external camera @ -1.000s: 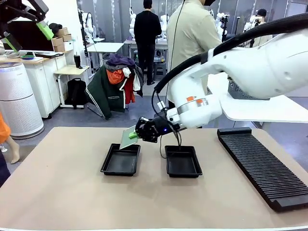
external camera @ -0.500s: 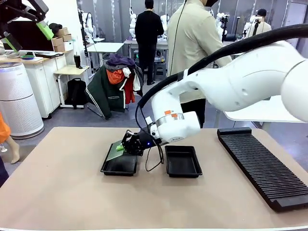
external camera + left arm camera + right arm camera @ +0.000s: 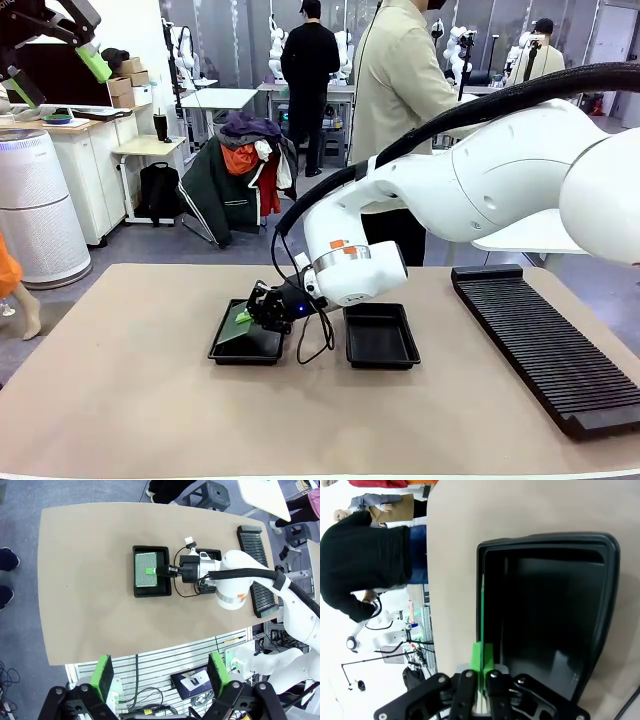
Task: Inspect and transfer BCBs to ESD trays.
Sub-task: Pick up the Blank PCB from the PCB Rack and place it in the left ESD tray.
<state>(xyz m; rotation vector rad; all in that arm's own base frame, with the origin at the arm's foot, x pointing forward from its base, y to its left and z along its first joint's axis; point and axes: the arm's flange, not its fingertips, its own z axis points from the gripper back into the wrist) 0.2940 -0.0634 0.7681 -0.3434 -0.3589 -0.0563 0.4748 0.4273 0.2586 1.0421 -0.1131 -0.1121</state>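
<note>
Placing step. Right gripper [image 3: 252, 310] is clamped on the edge of a PCB [image 3: 149, 570], which sits low inside the ESD tray [image 3: 222, 352] at 9 o'clock of the empty tray [image 3: 380, 362]. Can't tell if it's seated. Left gripper [image 3: 161, 677] is wide and empty, high over the bench [image 3: 120, 400]. Next move, likely: release, then withdraw without dragging the board.

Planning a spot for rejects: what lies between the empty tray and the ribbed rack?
Nothing: in the front view, the table is bare between the empty ESD tray and the black ribbed rack.
</note>
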